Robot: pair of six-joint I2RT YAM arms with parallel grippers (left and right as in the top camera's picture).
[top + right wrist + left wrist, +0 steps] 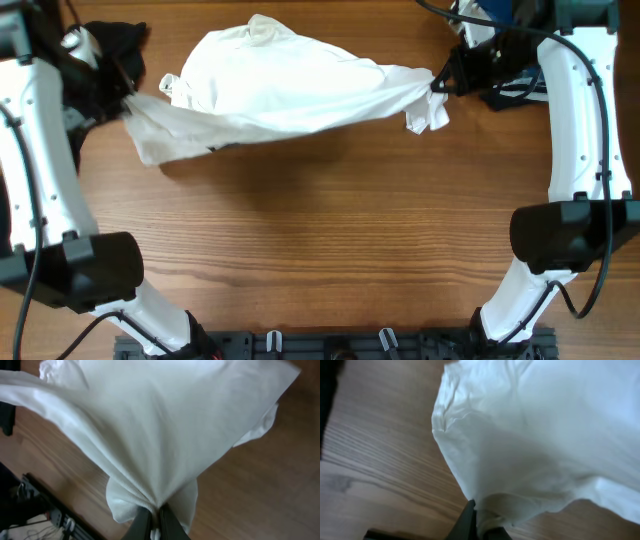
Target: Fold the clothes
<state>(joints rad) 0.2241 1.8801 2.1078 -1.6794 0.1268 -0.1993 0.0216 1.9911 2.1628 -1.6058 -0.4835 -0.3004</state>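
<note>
The white T-shirt [285, 90] hangs stretched between my two grippers above the far half of the wooden table [330, 230]. My left gripper [127, 98] is shut on its left end; the left wrist view shows the cloth [540, 425] pinched at the fingers [482, 527]. My right gripper [440, 80] is shut on its right end; the right wrist view shows the fabric [160, 425] bunched into the jaws [156, 515]. A small flap [428, 115] dangles below the right grip. The printed mark is hidden.
A dark garment [110, 50] lies at the far left behind the left arm. Dark and blue cloth [505, 85] lies at the far right by the right arm. The arm bases stand at the near corners.
</note>
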